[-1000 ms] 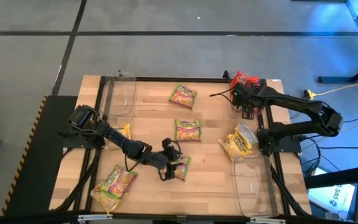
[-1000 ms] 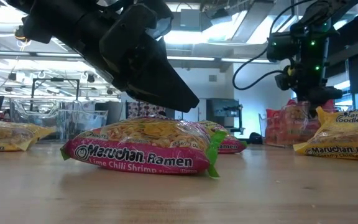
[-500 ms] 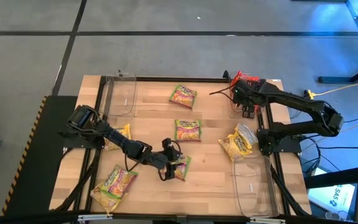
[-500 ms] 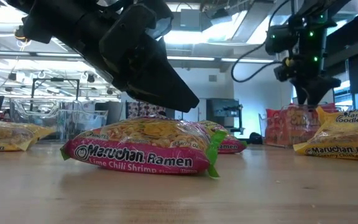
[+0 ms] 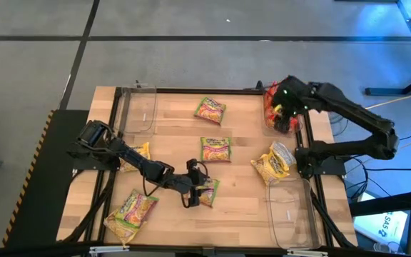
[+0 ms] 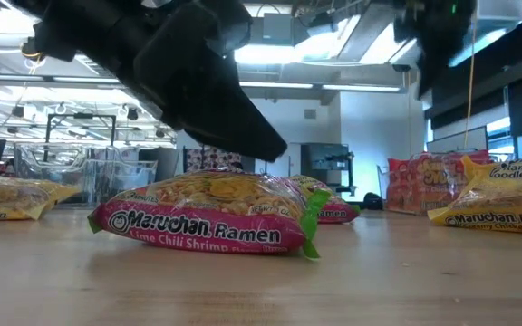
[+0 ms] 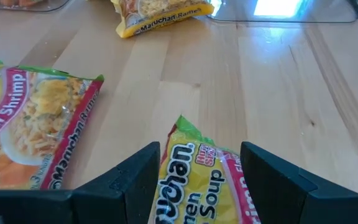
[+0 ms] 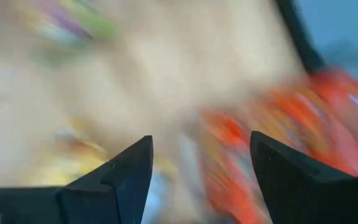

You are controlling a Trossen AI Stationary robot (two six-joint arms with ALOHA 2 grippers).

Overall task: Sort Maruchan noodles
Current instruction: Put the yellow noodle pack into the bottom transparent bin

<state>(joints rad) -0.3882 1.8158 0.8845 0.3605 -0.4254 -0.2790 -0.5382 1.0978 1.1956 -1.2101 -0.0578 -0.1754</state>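
A green-pink Maruchan noodles packet (image 5: 207, 191) lies flat on the table near the front middle. My left gripper (image 5: 195, 188) hovers just above it, open; in the left wrist view the packet (image 7: 197, 183) shows between the fingers, and the low view shows a gap between finger (image 6: 243, 127) and packet (image 6: 207, 213). My right gripper (image 5: 282, 98) hangs open and empty (image 8: 201, 162) high over the far-right clear bin (image 5: 268, 127), which holds red-orange packets (image 5: 280, 118). Other green-pink packets (image 5: 210, 109) (image 5: 215, 148) (image 5: 130, 209) and yellow packets (image 5: 273, 163) (image 5: 138, 153) lie flat on the table.
A clear bin (image 5: 140, 108) stands at the far left and another (image 5: 290, 207) at the near right. A black frame runs along the table's edges. Bare wood shows between the packets in the middle.
My right gripper has risen well above the far-right bin and tipped to point more steeply down; it has left the low view almost entirely. The red-orange packets stay in the bin. My left gripper and the packet under it have kept still.
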